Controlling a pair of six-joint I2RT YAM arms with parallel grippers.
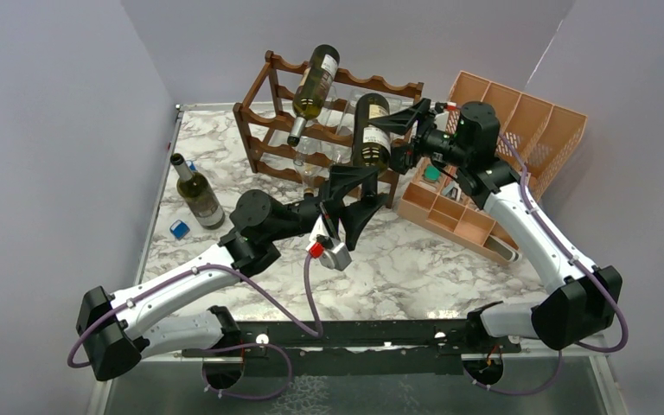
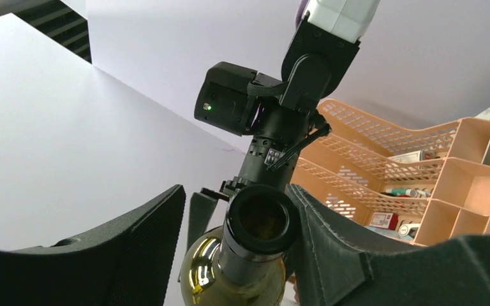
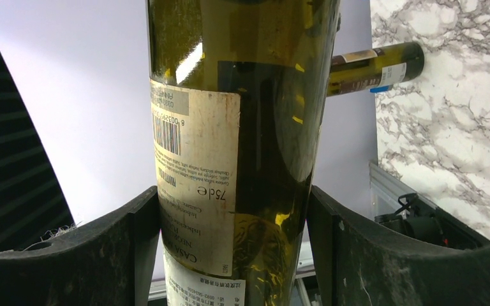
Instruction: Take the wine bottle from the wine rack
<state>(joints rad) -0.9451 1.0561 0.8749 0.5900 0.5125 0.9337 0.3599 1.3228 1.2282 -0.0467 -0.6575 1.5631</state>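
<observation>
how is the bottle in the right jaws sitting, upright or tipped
Tipped: the wine bottle lies roughly level, its mouth aimed toward the robot between the left jaws, its body clamped by the right jaws.

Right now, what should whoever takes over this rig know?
Right gripper: shut on the bottle at its body, neck toward the robot, in front of the rack.
Left gripper: open, straddling the neck.
Done: bottle raised; whether it is fully clear of the rack is unclear.
Left: carry it away and set it down.
A second bottle lies atop the rack, a third bottle on the table.
</observation>
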